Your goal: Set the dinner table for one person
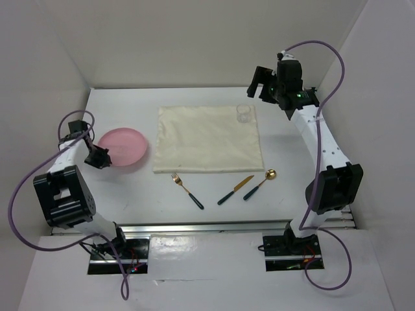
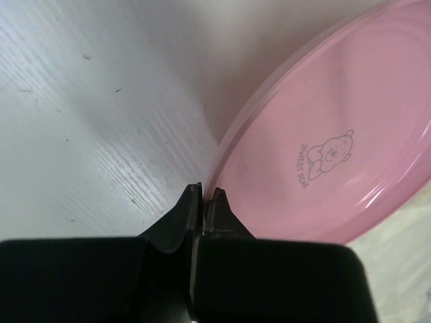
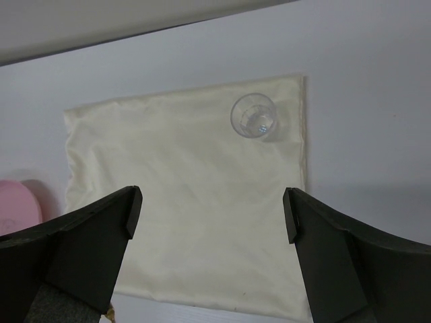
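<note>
Nearest the arm bases, three utensils lie on the dinner table [image 1: 142, 194], a large flat rectangular tabletop with a glossy white surface. From left to right they are a gold metal fork with a dark green handle [image 1: 187, 190], a gold-bladed knife with a dark green handle [image 1: 235, 190] and a gold round-bowled spoon with a dark green handle [image 1: 260, 184]. Each lies at an angle, apart from the others, just in front of the cloth.

Beyond them lies a cream rectangular fabric cloth [image 1: 207, 139], flat, with soft creases. A small clear ribbed drinking glass [image 3: 253, 116] stands upright on the cloth's far right corner.

Left of the cloth, not touching it and held just off the table, is a round glossy pink plate [image 2: 337, 134] with a raised rim and a small printed bear figure. The left gripper [image 2: 205, 196] is closed on the plate's rim, with its black tapered fingers pinching the edge.

Farthest away, the right gripper [image 3: 212, 205] hangs above the far right of the table with its flat black fingers spread wide, holding nothing.
</note>
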